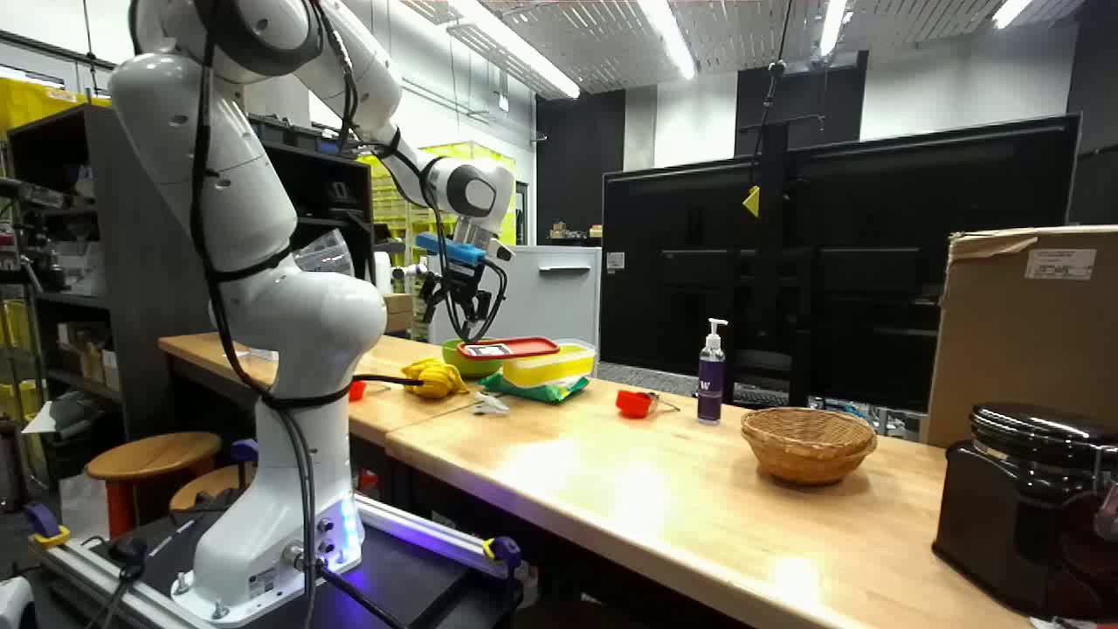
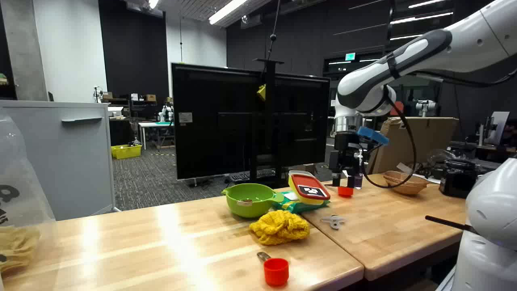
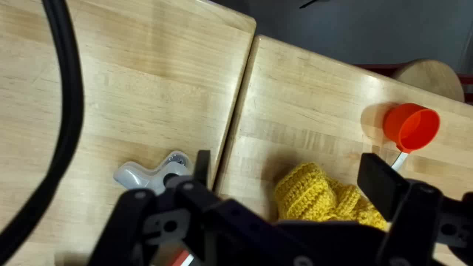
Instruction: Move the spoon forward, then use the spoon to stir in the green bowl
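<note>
In an exterior view, the gripper (image 1: 455, 310) hangs above the table (image 1: 716, 515), with the green bowl (image 1: 452, 358) behind the yellow cloth (image 1: 434, 379) and partly hidden by the red-lidded tub (image 1: 548, 368). In an exterior view, the bowl stands upright just beyond the cloth; no plain spoon can be made out (the red measuring cup (image 2: 276, 272) near the table's edge, with its handle (image 2: 263, 256), may be what is meant). In the wrist view, the fingers (image 3: 380, 186) are spread wide and hold nothing, the cloth showing beyond the gap. That points to the first step, the reach, with moving and stirring not yet done; the next move probably calls for crossing to the cup and lowering over its handle
</note>
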